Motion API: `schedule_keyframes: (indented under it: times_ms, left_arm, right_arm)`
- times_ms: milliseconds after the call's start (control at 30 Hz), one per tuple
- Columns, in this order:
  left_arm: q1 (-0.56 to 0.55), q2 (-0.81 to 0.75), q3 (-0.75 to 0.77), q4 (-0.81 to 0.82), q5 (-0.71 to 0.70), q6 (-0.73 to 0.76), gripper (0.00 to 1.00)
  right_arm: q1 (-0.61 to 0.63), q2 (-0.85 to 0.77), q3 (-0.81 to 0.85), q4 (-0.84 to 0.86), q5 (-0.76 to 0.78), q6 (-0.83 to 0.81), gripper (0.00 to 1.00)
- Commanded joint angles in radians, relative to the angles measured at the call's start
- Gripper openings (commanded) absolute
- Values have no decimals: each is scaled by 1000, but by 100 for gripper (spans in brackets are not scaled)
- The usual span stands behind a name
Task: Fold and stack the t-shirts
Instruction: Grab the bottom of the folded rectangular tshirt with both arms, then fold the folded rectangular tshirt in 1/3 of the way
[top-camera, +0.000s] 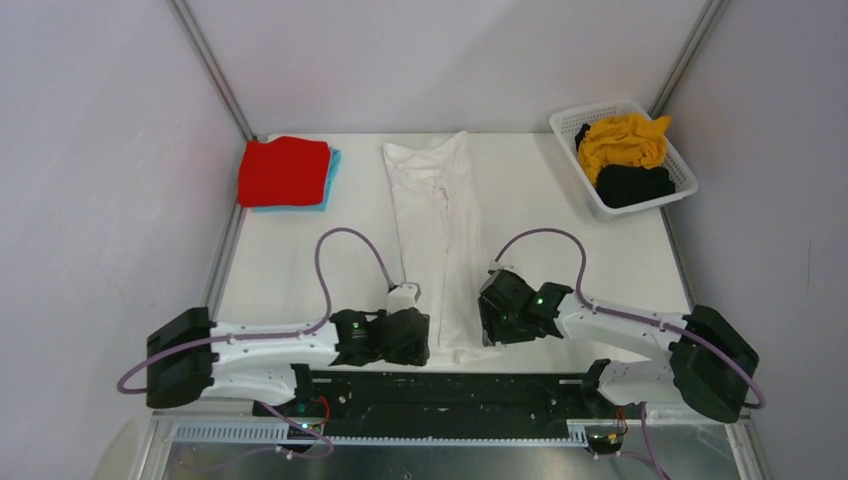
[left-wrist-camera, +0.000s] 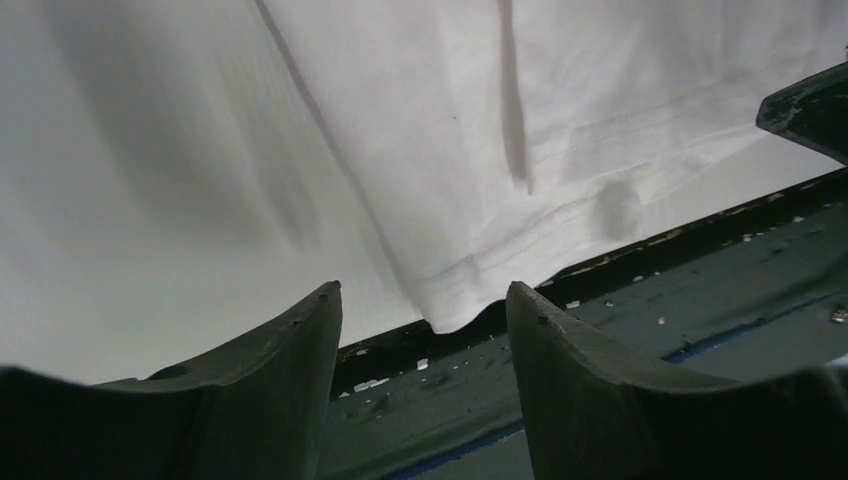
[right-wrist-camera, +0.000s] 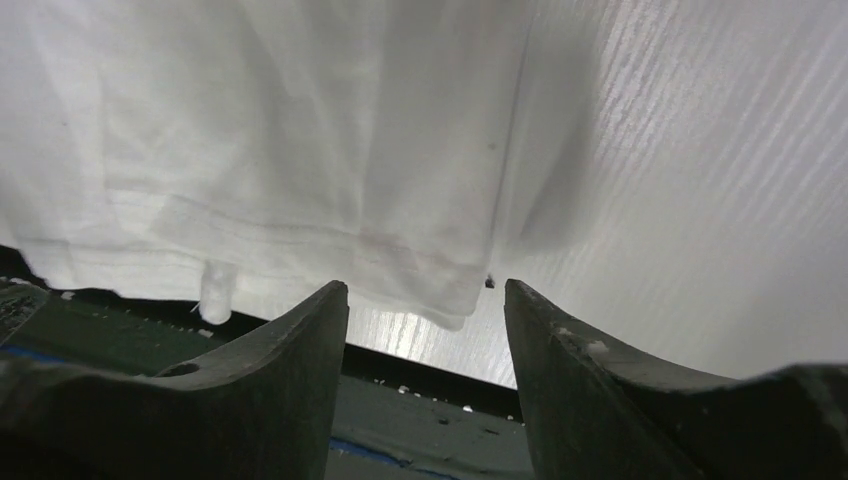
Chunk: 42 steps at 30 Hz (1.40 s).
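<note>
Only the top view takes in the whole worktop (top-camera: 560, 230): the white t-shirt (top-camera: 440, 230) folded in a long strip down the middle, the red t-shirt (top-camera: 283, 170) stacked on the light blue t-shirt (top-camera: 333, 172) far left, and the yellow t-shirt (top-camera: 622, 140) and black t-shirt (top-camera: 633, 185) in the basket (top-camera: 625, 208). Only the wrist views show the left gripper (left-wrist-camera: 422, 292) and right gripper (right-wrist-camera: 425, 287) with jaws parted and a near hem corner just ahead of each, not pinched.

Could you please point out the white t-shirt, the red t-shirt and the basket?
white t-shirt (top-camera: 440, 230): top view, mid body.
red t-shirt (top-camera: 284, 170): top view, middle of its top.
basket (top-camera: 592, 110): top view, far rim.
</note>
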Motion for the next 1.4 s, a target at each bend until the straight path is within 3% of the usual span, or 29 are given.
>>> schedule_keyframes:
  times_ms: [0, 133, 267, 367, 400, 467, 600, 733, 900, 1167, 1367]
  left_arm:
    - [-24, 91, 50, 34, -6, -64, 64]
    - [-30, 186, 44, 62, 28, -89, 61]
    - [-39, 243, 57, 83, 59, -102, 47]
    - [-47, 255, 59, 83, 67, -119, 25]
    - [-46, 260, 59, 83, 69, -128, 10]
    - [-46, 265, 41, 80, 74, -145, 1]
    - [-46, 243, -14, 74, 102, -183, 0]
    - [-47, 176, -72, 70, 117, -213, 0]
    - [-70, 77, -92, 71, 106, -214, 0]
    - [-103, 41, -47, 71, 108, -177, 0]
    - [-74, -58, -17, 73, 58, -108, 0]
  right_arm:
    - [21, 62, 1, 53, 49, 29, 61]
    - [27, 89, 1, 39, 49, 37, 59]
    - [38, 75, -9, 7, 62, 51, 52]
    - [44, 53, -27, -5, 61, 65, 45]
    - [44, 49, -37, -6, 59, 73, 43]
    - [44, 40, -53, -5, 59, 87, 34]
    - [44, 8, -63, -47, 91, 106, 23]
    - [45, -49, -95, -68, 46, 106, 0]
    - [49, -149, -175, 10, -70, 82, 0]
    - [52, -261, -187, 75, -242, 65, 0]
    - [32, -338, -146, 44, -221, 53, 0]
